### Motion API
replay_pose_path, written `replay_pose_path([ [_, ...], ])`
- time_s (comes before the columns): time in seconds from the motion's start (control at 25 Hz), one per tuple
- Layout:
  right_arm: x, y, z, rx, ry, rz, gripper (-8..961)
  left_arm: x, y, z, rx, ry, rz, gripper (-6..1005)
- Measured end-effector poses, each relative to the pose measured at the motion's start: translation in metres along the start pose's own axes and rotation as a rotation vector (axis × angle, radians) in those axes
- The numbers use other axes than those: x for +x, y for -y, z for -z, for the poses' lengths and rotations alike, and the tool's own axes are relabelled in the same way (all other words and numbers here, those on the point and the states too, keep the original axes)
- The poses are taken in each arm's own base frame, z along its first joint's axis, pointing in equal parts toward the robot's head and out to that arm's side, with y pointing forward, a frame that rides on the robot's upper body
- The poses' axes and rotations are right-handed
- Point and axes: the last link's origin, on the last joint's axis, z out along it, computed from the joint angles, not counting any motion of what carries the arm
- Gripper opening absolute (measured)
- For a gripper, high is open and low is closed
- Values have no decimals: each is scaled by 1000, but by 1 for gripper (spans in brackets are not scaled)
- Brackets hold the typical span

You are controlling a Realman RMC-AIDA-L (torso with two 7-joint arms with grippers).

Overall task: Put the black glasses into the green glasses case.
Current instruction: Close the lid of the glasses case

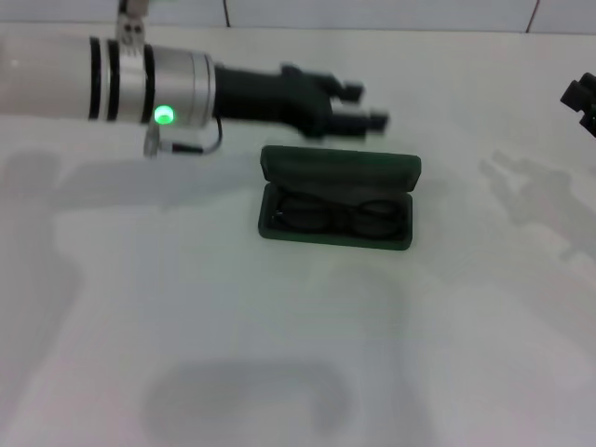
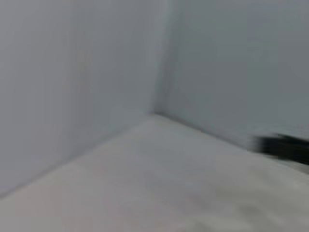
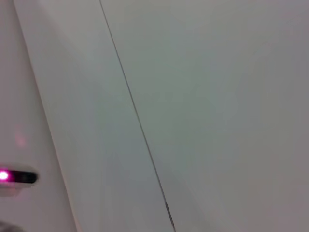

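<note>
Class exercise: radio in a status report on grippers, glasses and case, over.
Left gripper open, empty, behind green glasses case. Right gripper parked far right. Black glasses inside open case. Nothing in the way.

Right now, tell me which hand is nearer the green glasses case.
Left. The left hand hovers just behind the green glasses case's open lid. The right hand sits far off at the table's right edge.

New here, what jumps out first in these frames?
The green glasses case lies open mid-table with the black glasses already lying inside. Just behind it hangs the left gripper, fingers open and holding nothing, a green light glowing on its arm. The right gripper barely shows at the far right edge.
</note>
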Motion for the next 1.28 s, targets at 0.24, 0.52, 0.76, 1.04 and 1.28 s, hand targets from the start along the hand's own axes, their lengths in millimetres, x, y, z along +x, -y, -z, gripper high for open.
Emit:
replay_pose_path([
  [0.24, 1, -2, -4, -4, 3, 16, 233, 3, 22, -14, 173, 130, 127, 649],
  [0.52, 1, 0, -4, 5, -3, 26, 233, -4, 11, -33, 157, 291, 110, 649],
  [0.76, 0, 3, -3, 12, -9, 37, 233, -8, 11, -33, 162, 312, 108, 650],
  [1.04, -2, 9, -2, 37, -23, 51, 233, -24, 9, -29, 138, 323, 58, 650],
  [1.28, -4, 12, -10, 43, -32, 62, 233, -38, 6, -26, 119, 294, 18, 649],
])
